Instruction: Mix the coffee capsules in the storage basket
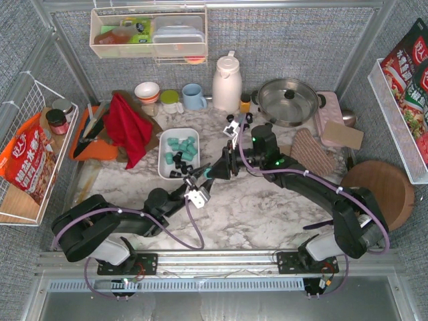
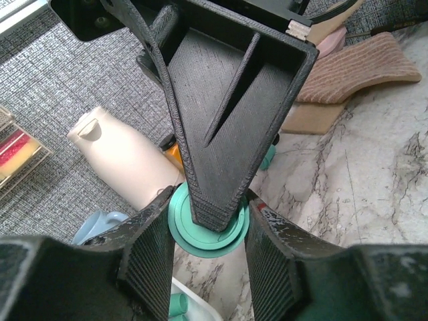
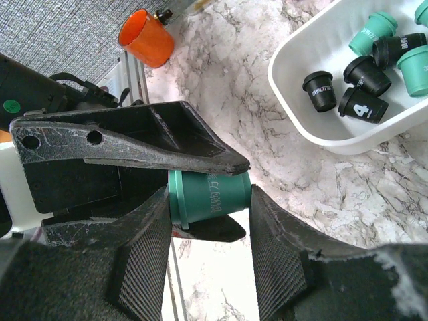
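One teal capsule [image 3: 207,194], long axis level and end-on to the left end effector [image 2: 207,215], is pinched in the part-open right end effector [image 3: 210,208] above the desk [image 1: 267,200], just right of the storage basket [image 1: 161,150]; left fingers [image 2: 150,254] flank it, grip unclear; basket holds roughly seven teal capsules [image 1: 180,144] and five black capsules [image 1: 180,167].

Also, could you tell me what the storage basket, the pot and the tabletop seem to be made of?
Storage basket: probably plastic, smooth glossy white with soft rounded walls.
Pot: likely stainless steel, bright mirror-like sheen.
Tabletop: marble-look, white with grey veins; real stone or printed laminate cannot be told.
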Controlling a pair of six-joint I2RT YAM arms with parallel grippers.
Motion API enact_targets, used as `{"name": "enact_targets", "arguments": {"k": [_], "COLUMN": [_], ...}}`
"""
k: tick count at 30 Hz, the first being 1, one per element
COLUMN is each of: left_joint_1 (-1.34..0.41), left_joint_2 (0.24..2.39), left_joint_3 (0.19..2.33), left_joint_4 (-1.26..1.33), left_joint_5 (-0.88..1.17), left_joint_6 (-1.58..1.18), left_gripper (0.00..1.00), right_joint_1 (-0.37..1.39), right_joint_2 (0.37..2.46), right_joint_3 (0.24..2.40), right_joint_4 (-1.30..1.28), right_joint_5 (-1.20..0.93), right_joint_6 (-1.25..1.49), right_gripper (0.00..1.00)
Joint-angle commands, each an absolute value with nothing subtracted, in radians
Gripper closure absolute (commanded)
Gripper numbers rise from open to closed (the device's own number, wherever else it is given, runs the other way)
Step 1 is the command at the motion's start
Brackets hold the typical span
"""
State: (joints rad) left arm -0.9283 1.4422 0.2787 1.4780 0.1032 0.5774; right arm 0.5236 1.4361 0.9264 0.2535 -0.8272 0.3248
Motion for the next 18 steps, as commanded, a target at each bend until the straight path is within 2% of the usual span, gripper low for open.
{"name": "enact_targets", "arguments": {"k": [1, 6, 13, 15, 18], "left_joint_1": [-0.932, -0.931, -0.926, -0.914, -0.875], "left_joint_2": [1.447, 1.451, 1.482, 1.482, 1.478], "left_joint_3": [0.275, 0.267, 0.258, 0.272, 0.301], "left_joint_4": [1.539, 1.539, 1.575, 1.538, 1.463], "left_joint_5": [0.075, 0.033, -0.091, -0.127, -0.199], "left_joint_6": [0.597, 0.581, 0.543, 0.522, 0.465], "left_gripper": [0.62, 0.63, 0.65, 0.65, 0.65], "right_joint_1": [0.526, 0.525, 0.511, 0.504, 0.499], "right_joint_2": [1.438, 1.412, 1.338, 1.305, 1.265], "right_joint_3": [0.933, 0.924, 0.905, 0.895, 0.885], "right_joint_4": [0.254, 0.244, 0.221, 0.203, 0.151], "right_joint_5": [-0.846, -0.798, -0.683, -0.594, -0.343], "right_joint_6": [0.311, 0.301, 0.270, 0.253, 0.216], "right_gripper": [0.50, 0.39, 0.34, 0.34, 0.33]}}
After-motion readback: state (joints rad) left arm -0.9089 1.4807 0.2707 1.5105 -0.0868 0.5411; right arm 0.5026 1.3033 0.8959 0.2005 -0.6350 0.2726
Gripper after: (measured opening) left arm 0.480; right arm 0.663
